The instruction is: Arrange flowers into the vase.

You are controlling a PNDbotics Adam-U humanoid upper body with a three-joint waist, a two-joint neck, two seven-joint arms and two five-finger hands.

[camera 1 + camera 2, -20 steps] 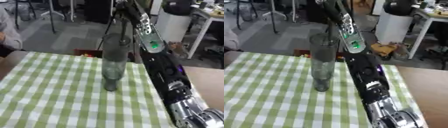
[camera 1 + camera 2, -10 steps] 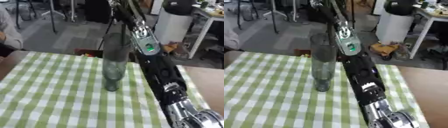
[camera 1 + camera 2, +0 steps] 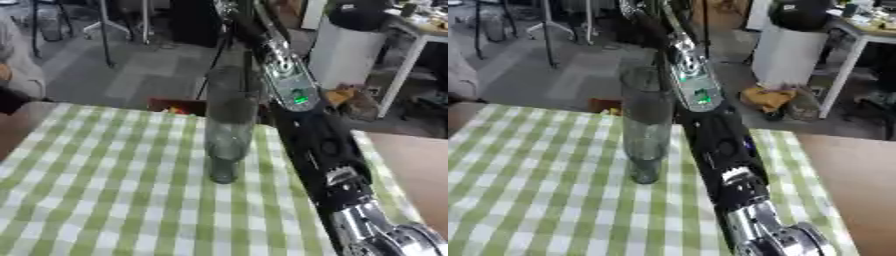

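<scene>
The glass vase (image 3: 229, 125) stands upright near the middle of the green-checked tabletop (image 3: 105, 200), toward its far edge, mouth up, a dark stem reaching into it. My right arm (image 3: 324, 150) stretches past its right side and beyond the far edge; my hand is in view, closed. No blossoms show here.

My vase (image 3: 646, 131) stands upright on the tablecloth (image 3: 105, 200), near the far edge of the table (image 3: 418, 155). My right arm (image 3: 710, 140) runs up past it on its right, from the lower right corner to the top edge; its fingers are closed. A box (image 3: 179, 106) sits behind the far edge, left of the vase.
</scene>
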